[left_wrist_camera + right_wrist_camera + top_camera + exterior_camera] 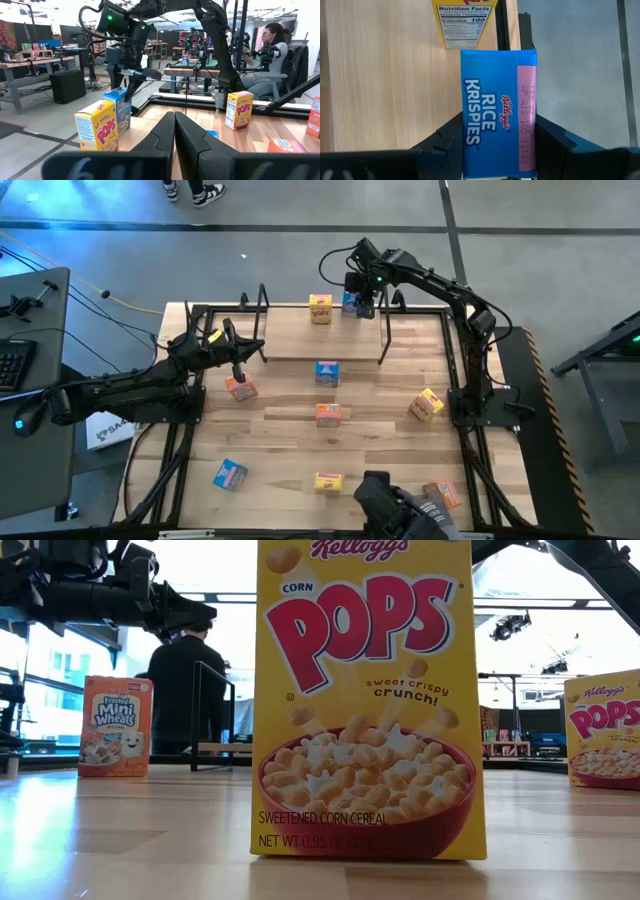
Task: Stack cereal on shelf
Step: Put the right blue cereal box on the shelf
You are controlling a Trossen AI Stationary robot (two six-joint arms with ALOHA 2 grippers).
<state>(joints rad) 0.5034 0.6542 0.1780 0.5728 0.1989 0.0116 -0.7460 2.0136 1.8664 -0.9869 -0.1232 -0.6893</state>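
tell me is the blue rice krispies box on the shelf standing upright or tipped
Upright: the Rice Krispies box stands on end on the shelf beside a Corn Pops box, the right hand shut on it.

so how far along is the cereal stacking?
Done: one yellow Pops box stands on the shelf. In hand: the right gripper is shut on the blue Rice Krispies box beside it. Left: seven boxes on the table, such as the orange one; the left gripper is shut, empty.
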